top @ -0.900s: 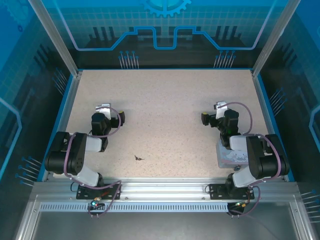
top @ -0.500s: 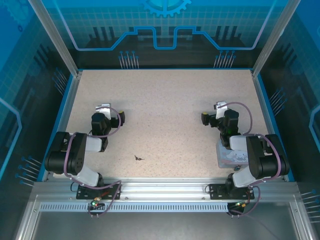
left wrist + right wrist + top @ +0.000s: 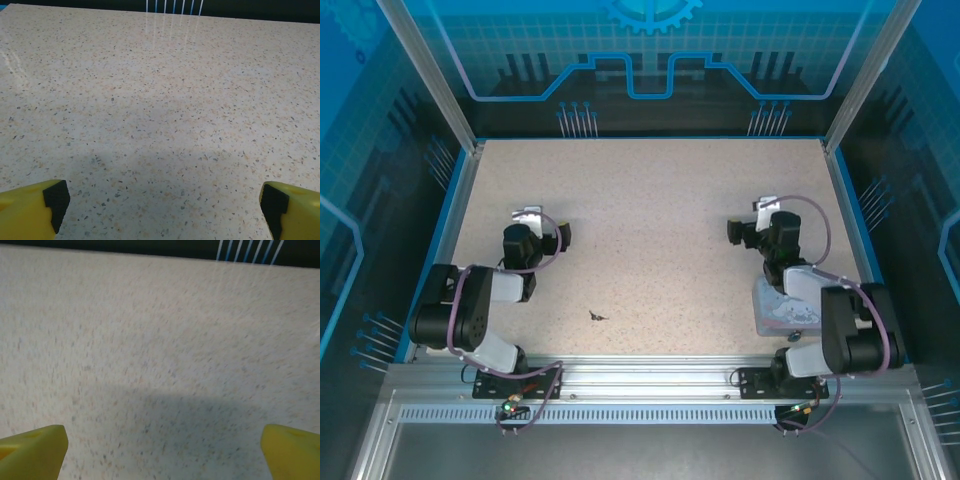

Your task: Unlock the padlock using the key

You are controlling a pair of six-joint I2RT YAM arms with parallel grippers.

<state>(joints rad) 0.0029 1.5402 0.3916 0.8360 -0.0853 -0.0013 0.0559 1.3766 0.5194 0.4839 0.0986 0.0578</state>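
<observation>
Top external: pale tin (image 3: pixel 769 311), contents hidden, well apart from key (image 3: pixel 597 316).

item: tiny dark metal piece (image 3: pixel 597 316), padlock or key, too small to tell which
place: lower centre-left of the top view
pose: lying flat

A tiny dark metal object (image 3: pixel 597 316) lies on the speckled beige table (image 3: pixel 650 200) near its front edge, left of centre; a pale rectangular tin box (image 3: pixel 772 308) sits well to its right, partly under the right arm (image 3: pixel 845 330)
</observation>
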